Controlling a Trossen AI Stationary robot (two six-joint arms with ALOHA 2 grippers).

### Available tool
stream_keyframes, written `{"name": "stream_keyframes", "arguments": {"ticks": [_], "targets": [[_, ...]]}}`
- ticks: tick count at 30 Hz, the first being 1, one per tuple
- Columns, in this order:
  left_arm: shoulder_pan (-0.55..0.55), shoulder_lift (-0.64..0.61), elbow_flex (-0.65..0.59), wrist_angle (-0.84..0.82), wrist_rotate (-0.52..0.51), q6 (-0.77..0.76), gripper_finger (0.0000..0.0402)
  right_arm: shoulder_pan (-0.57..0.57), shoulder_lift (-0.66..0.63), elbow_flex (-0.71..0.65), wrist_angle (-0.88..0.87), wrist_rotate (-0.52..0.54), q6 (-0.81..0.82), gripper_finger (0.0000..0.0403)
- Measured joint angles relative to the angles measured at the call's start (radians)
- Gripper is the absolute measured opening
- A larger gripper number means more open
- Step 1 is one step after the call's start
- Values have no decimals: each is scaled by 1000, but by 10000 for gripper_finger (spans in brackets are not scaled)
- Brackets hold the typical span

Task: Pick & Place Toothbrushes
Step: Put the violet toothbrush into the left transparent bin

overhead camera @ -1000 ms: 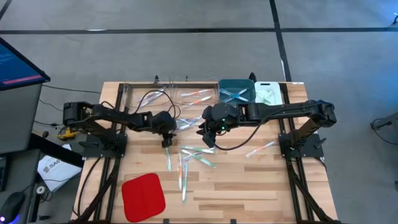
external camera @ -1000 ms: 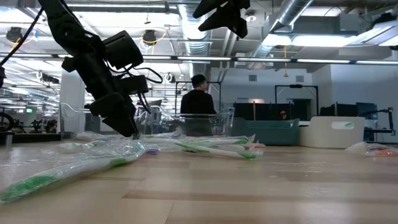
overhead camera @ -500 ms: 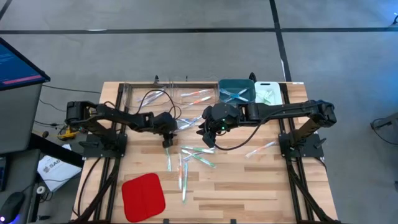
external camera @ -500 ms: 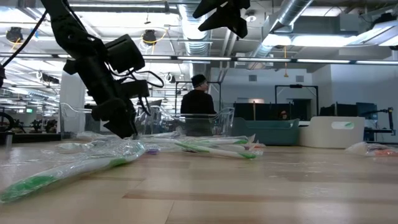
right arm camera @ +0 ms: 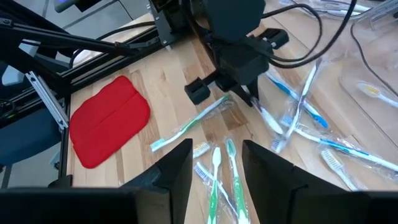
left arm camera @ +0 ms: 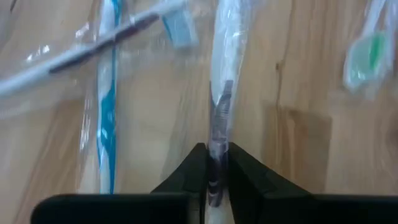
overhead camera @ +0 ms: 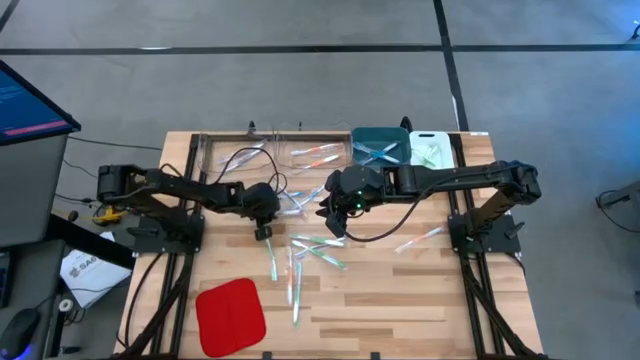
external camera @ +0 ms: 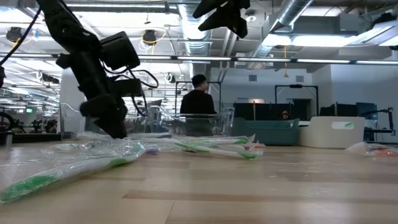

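Note:
Several wrapped toothbrushes lie loose on the wooden table's middle, and more fill the bins at the far edge. My left gripper is down at the table and shut on a white toothbrush in clear wrap. A blue toothbrush lies beside it. My right gripper hangs open high above the middle of the table, with nothing between its fingers. My left gripper pinches the white toothbrush between its two fingers at a dark stretch of the handle. The fingers slant down from the table's left side and lie along the brush. The rest of the brush lies on the table beyond the fingertips.
A clear bin, a teal bin and a white bin stand along the far edge. A flat red pad lies at the near left. One toothbrush lies apart at the right. A person stands in the room behind.
My left gripper has shifted slightly toward the table's left edge and tipped a little, staying low at the table.

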Motion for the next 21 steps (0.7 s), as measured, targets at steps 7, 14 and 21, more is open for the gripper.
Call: {"name": "stream_keyframes", "arguments": {"ticks": [7,14,21], "targets": [[-36,-171,0,-121,-19,-44,13,0,0,0,0,0,0,134],[-75,-385,26,-188,-36,-132,11,-1,0,0,0,0,0,132],[-49,-476,202,-316,-167,-63,11,-2,0,0,10,0,-8,131]]}}
